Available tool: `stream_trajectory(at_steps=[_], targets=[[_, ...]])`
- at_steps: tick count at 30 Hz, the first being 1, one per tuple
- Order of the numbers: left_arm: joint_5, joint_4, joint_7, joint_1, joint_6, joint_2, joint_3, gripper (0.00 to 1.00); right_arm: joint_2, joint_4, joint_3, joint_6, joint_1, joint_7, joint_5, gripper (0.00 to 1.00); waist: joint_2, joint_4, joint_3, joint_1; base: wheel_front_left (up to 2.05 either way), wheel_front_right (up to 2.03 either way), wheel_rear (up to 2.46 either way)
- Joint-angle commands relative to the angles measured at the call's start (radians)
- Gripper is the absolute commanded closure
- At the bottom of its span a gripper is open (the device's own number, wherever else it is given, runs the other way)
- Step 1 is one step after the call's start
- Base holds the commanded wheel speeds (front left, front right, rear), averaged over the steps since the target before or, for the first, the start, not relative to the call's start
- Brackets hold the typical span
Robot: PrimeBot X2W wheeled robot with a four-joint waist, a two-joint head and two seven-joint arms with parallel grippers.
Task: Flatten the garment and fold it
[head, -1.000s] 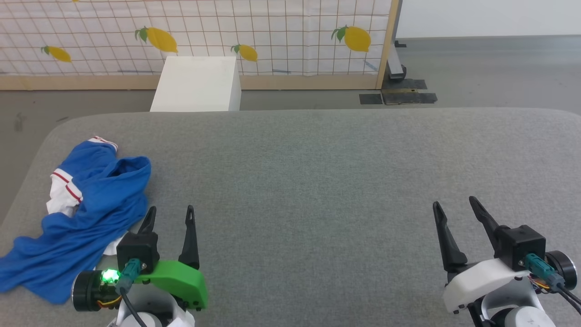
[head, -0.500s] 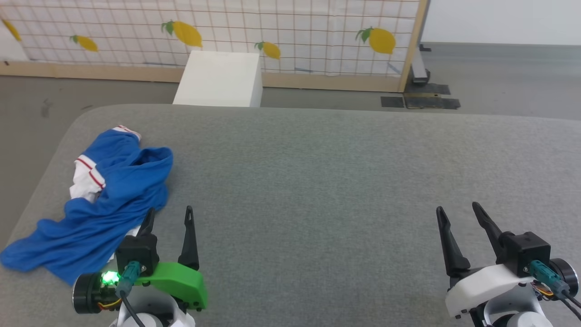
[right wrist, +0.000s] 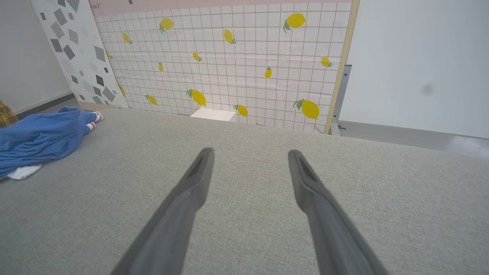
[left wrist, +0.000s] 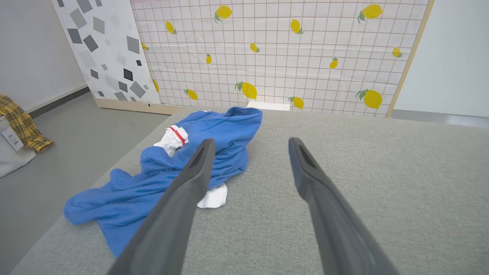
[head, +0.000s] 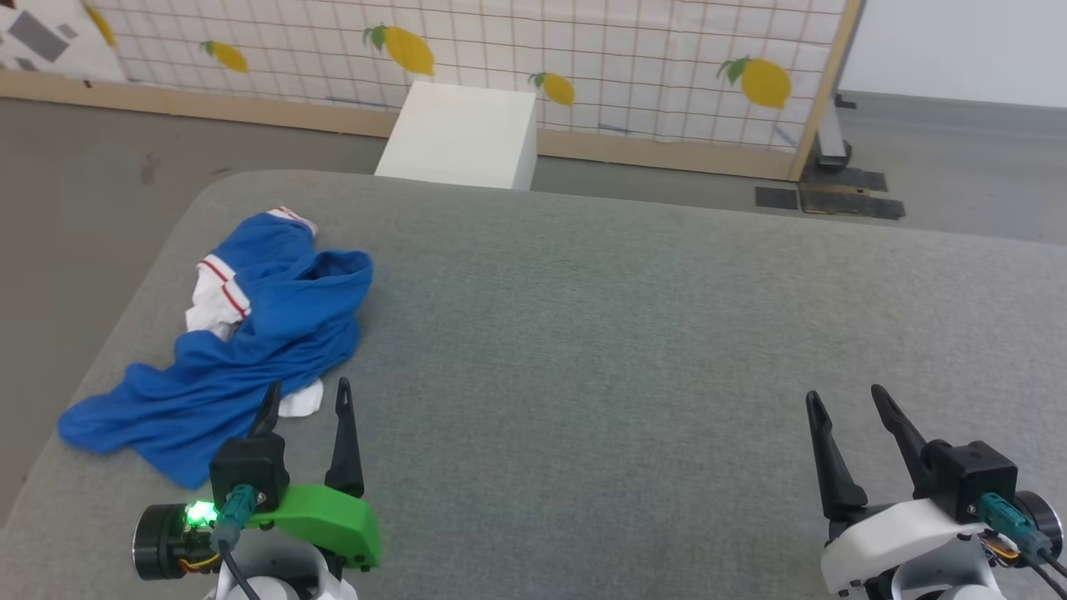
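1. The garment (head: 242,350) lay crumpled in a heap on the grey padded surface (head: 600,333), toward its left side. A red-striped white sleeve showed on the heap's left, and a white scrap poked out at its near edge.
2. The left gripper (head: 308,385), jaws apart and empty, sat at the heap's near side. Its left finger did not touch the cloth. The right gripper (head: 844,392), likewise spread and empty, was over bare surface, well apart from the garment.
3. Hazard: a pinch into the bunched folds would likely catch several layers and lift a wad instead of one hem.
4. Hazard: the blue tail lay close to the surface's rounded left rim. A leftward drag could spill it onto the floor (head: 83,208).
5. Open room: the broad bare stretch between the grippers offered space for spreading.
6. Beyond the far edge stood a white box (head: 463,133) and a lemon-print screen (head: 583,50), both clear of the work.
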Motion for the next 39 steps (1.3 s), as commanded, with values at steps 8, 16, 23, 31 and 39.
stream_trajectory(at_steps=[8,16,23,31,39], targets=[[-0.018,0.01,-0.024,0.021,0.017,0.008,-0.004,0.0,0.0,0.018,-0.005,0.0,0.015,-0.025,0.019,0.0,0.0,0.057,-0.001,0.0,0.0,0.0,0.0],[-0.024,0.016,-0.041,0.026,0.028,0.011,-0.01,0.0,0.001,0.03,-0.007,-0.001,0.022,-0.041,0.033,0.0,0.0,0.094,-0.003,0.0,0.0,0.0,0.0],[-0.03,0.023,-0.055,0.029,0.035,0.013,-0.017,0.0,0.001,0.039,-0.008,-0.001,0.027,-0.055,0.044,0.0,0.0,0.123,-0.003,0.0,0.0,0.0,0.0],[-0.037,0.031,-0.072,0.032,0.044,0.017,-0.021,0.0,0.001,0.049,-0.012,-0.001,0.034,-0.072,0.053,0.0,0.0,0.155,-0.001,0.0,0.0,0.0,0.0],[-0.045,0.038,-0.088,0.035,0.055,0.019,-0.026,0.0,0.001,0.058,-0.016,-0.001,0.041,-0.088,0.062,0.0,0.0,0.186,0.001,0.0,0.0,0.0,0.0]])
